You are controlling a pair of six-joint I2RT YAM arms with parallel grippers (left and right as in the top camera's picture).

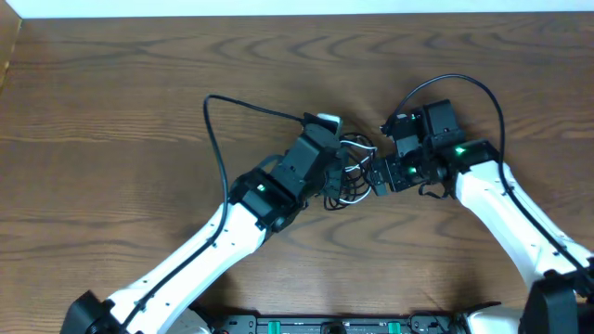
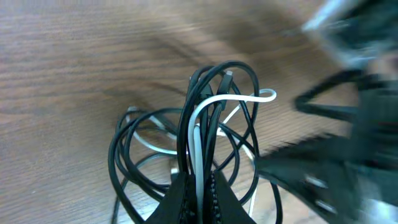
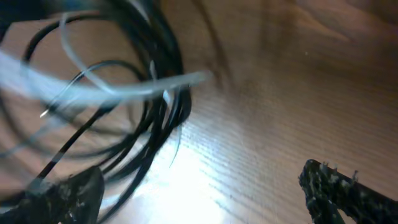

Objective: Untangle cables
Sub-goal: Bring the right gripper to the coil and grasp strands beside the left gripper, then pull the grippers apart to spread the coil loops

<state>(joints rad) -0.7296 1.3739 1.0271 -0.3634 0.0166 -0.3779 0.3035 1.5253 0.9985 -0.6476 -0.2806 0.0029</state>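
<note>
Cables point(image 2: 199, 143): black strands and one white, in a tangled coil above the middle of the table point(image 1: 111, 111), between the two grippers. Left gripper point(image 2: 199, 198): jaws narrow, clamped on a bunch of black strands and the white one. Right gripper point(image 3: 200, 180): jaws wide, holding nothing, with the coil beside one finger.

The cables point(image 1: 354, 174) hang above the worktop point(image 1: 139, 93) between 2 hands: left hand point(image 1: 334, 173) to their left, right hand point(image 1: 380, 176) opposite.
</note>
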